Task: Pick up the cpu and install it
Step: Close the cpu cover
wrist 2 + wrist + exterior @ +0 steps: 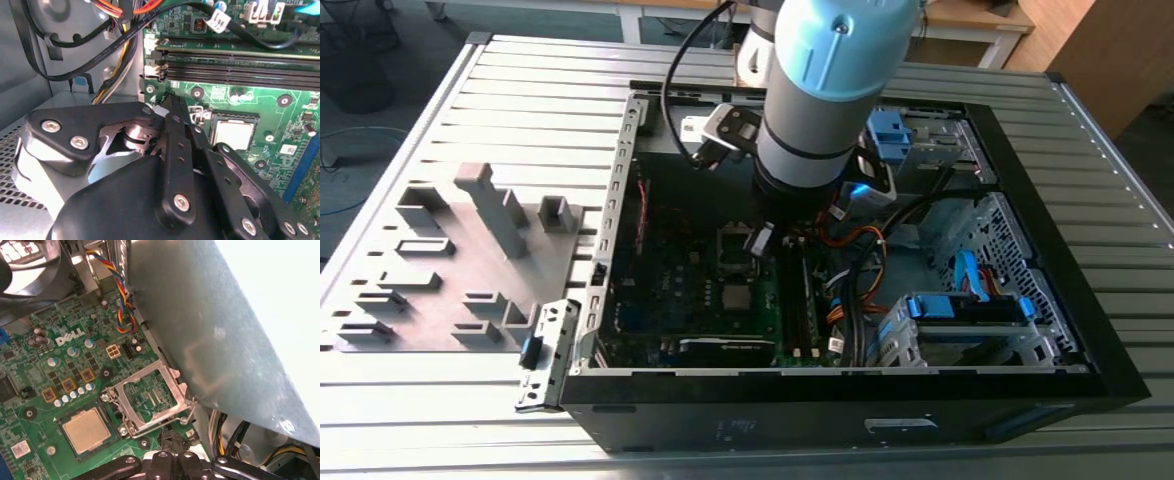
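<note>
The cpu (86, 430) is a small pale silvery square lying flat in its socket on the green motherboard (45, 375); it also shows in the second wrist view (234, 134) and the exterior view (738, 297). Beside it the metal retention frame (150, 400) stands hinged open, with its wire lever (188, 415) raised. My gripper (172, 440) is shut, with nothing visible between its black fingers. Its tip sits just past the open frame's edge, a short way from the cpu. In the exterior view the gripper (761, 240) hangs inside the black computer case (854, 405).
Memory slots (235, 65) and bundled cables (100, 55) run close to the gripper. A grey metal case wall (225, 340) rises near the socket. Blue drive cages (967, 310) stand at the exterior view's right, and a grey fixture tray with tall blocks (454, 260) at its left.
</note>
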Tool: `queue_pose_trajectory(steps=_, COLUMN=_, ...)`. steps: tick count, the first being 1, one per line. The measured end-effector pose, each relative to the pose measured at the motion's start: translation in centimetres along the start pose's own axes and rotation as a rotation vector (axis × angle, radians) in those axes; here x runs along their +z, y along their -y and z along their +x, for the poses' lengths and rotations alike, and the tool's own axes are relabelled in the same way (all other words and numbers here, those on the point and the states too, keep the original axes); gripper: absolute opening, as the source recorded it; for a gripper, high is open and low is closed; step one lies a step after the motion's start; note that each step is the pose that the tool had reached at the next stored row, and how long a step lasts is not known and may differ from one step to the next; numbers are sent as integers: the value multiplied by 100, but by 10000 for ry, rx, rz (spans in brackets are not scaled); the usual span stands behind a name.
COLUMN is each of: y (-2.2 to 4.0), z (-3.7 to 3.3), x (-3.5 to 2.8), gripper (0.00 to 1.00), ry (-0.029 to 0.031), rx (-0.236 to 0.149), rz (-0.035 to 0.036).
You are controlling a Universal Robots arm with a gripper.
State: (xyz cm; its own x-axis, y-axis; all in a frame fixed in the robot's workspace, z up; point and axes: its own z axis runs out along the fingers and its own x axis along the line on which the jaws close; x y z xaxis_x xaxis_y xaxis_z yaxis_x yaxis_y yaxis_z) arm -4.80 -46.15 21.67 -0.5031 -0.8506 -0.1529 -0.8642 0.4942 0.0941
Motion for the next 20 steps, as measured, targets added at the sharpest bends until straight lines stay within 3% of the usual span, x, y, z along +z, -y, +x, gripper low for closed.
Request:
queue_pose_trajectory(steps=3, y=-1, z=4, x=22, gripper=11, ry=13, rx=130, rz=22)
queue_pose_trajectory(steps=8, y=-3, z=1, x=41, gripper=11, ry=78, rx=806, rz=130)
queue_pose_trajectory(steps=20, y=-69, z=-101, x=108, gripper=11, ry=113, rx=1006, rz=187)
